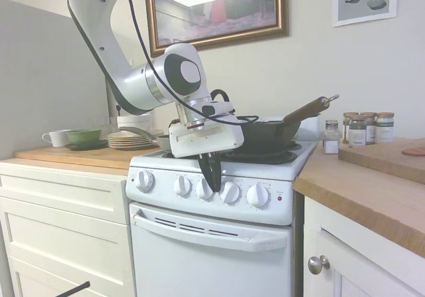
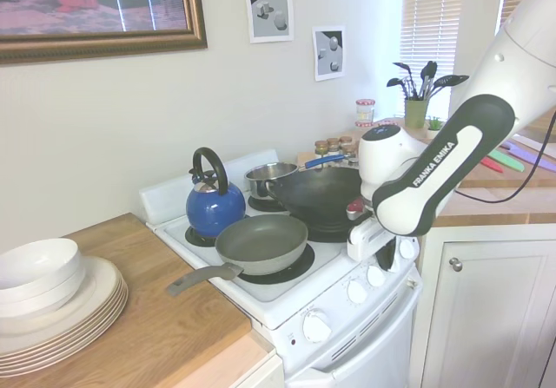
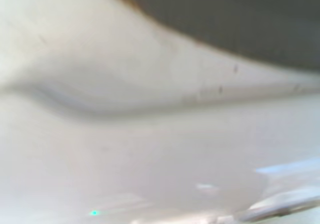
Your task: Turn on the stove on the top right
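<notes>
Plates [image 1: 128, 139] and a green bowl [image 1: 84, 135] sit stacked on the left counter, clear of the work. Right of them stands the stove [image 1: 265, 210], its five knobs in a row along the near front panel. The gripper [image 1: 211, 175] hangs fingers-down over the middle knob [image 1: 204, 189], fingers drawn close together at it; whether they actually clamp it I cannot tell. Spice jars [image 1: 362, 129] line the far right counter.
</notes>
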Motion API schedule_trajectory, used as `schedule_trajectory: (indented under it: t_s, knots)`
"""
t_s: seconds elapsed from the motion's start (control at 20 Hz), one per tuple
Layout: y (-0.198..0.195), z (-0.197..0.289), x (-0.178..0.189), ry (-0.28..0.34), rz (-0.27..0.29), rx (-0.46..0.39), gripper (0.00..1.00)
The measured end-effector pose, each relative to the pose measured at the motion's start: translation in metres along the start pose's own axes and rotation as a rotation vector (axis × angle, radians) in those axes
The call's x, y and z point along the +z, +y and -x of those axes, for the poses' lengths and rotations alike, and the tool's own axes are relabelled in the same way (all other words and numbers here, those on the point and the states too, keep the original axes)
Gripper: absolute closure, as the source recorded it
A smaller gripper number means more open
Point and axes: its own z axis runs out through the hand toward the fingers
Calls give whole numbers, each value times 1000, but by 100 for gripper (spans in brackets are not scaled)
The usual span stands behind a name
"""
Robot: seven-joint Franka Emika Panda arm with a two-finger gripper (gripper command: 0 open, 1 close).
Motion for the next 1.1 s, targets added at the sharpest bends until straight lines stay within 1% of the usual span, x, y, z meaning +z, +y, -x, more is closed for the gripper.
schedule_trajectory:
  t_s: [0.15,0.2,0.25,0.35,0.55,1.1]
  knots:
    - [5,1,-15,9,-19,4,100]
    - [7,3,-19,1,-27,10,100]
    - [9,4,-24,-10,-37,17,0]
    - [11,7,-32,-31,-51,25,0]
    - [12,8,-42,-42,-58,35,0]
    - [15,6,-43,-48,-57,43,0]
